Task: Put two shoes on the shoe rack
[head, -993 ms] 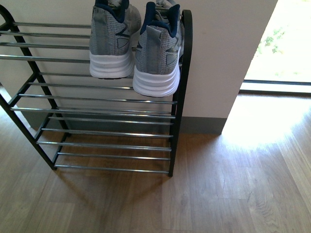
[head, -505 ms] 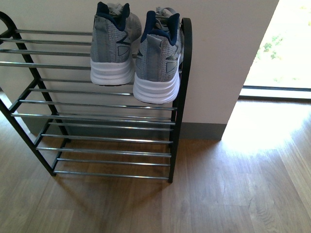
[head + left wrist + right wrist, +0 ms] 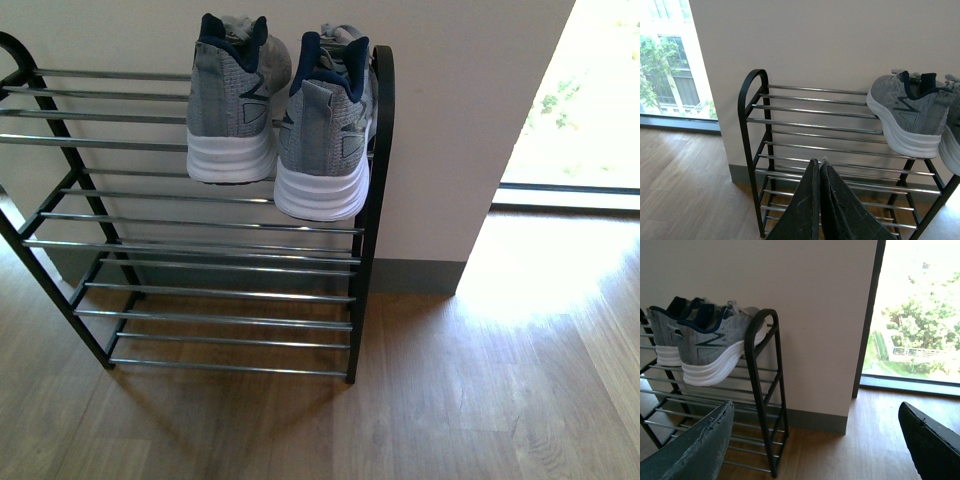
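Observation:
Two grey knit shoes with white soles stand side by side, heels toward me, on the top tier at the right end of the shoe rack (image 3: 200,245): one shoe (image 3: 235,100) on the left, the other shoe (image 3: 325,135) against the black arched side. No gripper shows in the front view. In the left wrist view my left gripper (image 3: 819,162) is shut with nothing in it, hanging in front of the rack (image 3: 752,95), apart from the shoe (image 3: 907,107). My right gripper (image 3: 816,407) stands open and empty beside the rack's side (image 3: 762,340), away from the shoes (image 3: 715,347).
The rack stands against a white wall (image 3: 460,110) with a grey skirting board (image 3: 415,275). A bright glass door (image 3: 585,100) lies to the right. Wooden floor (image 3: 450,400) spreads in front. The rack's lower tiers carry nothing.
The rack and shoes sit slightly lower in the front view than before, so the view has shifted. The shoes keep their place on the top tier.

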Action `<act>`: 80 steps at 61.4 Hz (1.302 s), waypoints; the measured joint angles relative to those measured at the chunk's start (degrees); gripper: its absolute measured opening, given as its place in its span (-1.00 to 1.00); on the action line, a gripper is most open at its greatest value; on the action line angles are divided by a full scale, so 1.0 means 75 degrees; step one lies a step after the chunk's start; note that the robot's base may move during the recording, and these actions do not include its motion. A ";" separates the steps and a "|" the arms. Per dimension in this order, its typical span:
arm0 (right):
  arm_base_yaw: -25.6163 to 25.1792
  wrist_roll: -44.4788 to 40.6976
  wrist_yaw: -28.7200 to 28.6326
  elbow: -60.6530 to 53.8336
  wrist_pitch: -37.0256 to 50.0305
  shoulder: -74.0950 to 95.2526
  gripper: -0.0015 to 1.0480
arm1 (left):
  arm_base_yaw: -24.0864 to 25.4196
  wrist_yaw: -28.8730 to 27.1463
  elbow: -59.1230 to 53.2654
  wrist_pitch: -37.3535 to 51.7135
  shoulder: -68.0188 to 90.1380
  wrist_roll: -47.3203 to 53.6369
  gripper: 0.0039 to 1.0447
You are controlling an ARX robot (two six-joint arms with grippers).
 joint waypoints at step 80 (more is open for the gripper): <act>0.0000 0.0000 0.0000 0.0000 0.0000 0.0000 0.82 | 0.0006 0.0000 -0.0280 -0.3276 -0.3567 0.0012 -0.99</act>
